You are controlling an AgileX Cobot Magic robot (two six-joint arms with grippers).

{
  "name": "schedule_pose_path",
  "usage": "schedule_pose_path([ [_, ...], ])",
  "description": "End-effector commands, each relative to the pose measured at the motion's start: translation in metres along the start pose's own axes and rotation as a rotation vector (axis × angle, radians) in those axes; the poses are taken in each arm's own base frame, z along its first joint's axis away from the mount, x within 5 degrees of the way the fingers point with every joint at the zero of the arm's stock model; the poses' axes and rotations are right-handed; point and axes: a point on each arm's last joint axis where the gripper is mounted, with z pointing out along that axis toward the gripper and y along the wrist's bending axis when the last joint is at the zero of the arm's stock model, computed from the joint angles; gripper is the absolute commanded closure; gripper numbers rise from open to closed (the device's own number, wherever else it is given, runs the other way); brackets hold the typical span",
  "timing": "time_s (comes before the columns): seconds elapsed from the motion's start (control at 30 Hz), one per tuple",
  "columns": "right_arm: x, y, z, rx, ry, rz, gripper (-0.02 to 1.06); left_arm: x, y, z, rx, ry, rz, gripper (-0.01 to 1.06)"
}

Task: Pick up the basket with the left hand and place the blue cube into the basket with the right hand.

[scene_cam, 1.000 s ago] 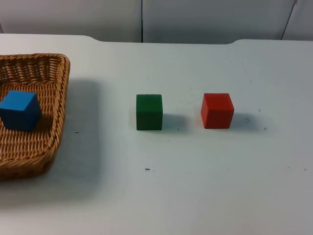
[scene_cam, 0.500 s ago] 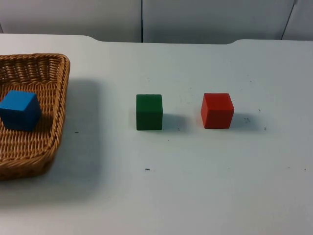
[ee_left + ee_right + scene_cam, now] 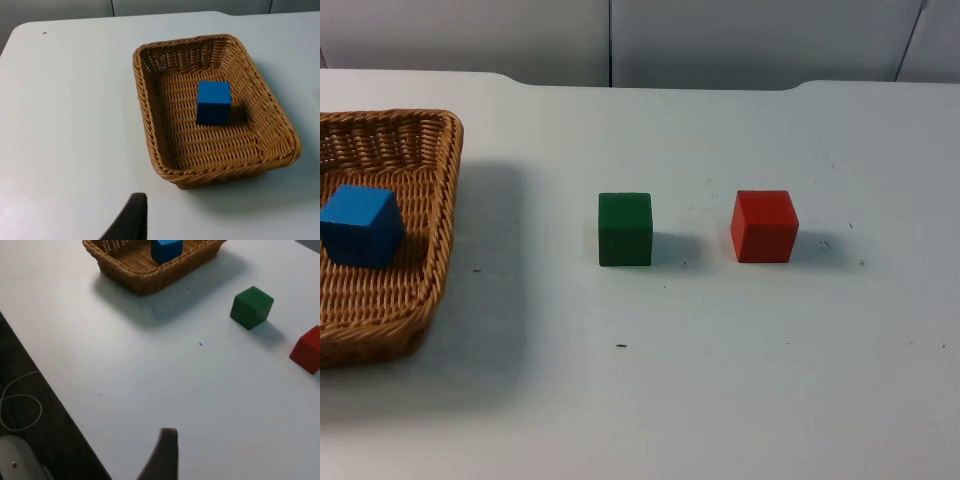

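1. Nearest me: bare stretch of white table (image 3: 720, 400), nothing on it but a few specks.

2. Left gripper (image 3: 131, 220) hung above the table, short of the basket & clear of it. Just one black fingertip visible from its wrist cam, so couldn't tell if its fingers were apart or together. It held nothing.

3. Right gripper (image 3: 165, 455) was pulled well back, near the table's edge, far from all the cubes. Same story: one fingertip visible, couldn't tell open or closed. Nothing in it; it was moving slowly.

4. Mid-table: green cube (image 3: 625, 229) & red cube (image 3: 764, 226) stood side by side, apart, both w/ a face flat on the table. Not task items.

5. Wicker basket (image 3: 442, 200) sat at the table's left side. Woven cane, so prob. light, fairly stiff, w/ some give at the walls. The thick braided rim looked like the best place to pinch: rough weave, shouldn't slip. A one-sided hold would likely tip it.

6. Blue cube (image 3: 361, 225) was already inside the basket, resting on its floor, near the middle, touching no wall. Solid-looking, hard, flat faces, easy to clamp. Loose in there, so it'd prob. slide if the basket tilted on a lift.
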Motion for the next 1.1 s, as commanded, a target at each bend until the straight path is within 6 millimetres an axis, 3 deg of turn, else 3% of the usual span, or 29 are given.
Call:
schedule_pose_path([
  [0.0,0.003,-0.001,0.002,0.012,0.008,0.006,0.27,0.0,-0.001,0.0,0.013,-0.011,-0.004,0.0],
  [0.5,0.005,-0.001,-0.001,0.013,-0.012,0.01,0.27,0.0,-0.001,0.0,0.013,-0.011,-0.004,0.0],
  [0.83,0.019,-0.001,-0.027,0.019,-0.195,0.039,0.27,0.0,-0.001,0.0,0.013,-0.011,-0.004,0.0],
  [1.07,0.028,0.0,-0.022,0.01,-0.115,0.063,0.27,0.0,-0.001,0.0,0.013,-0.011,-0.004,0.0],
])
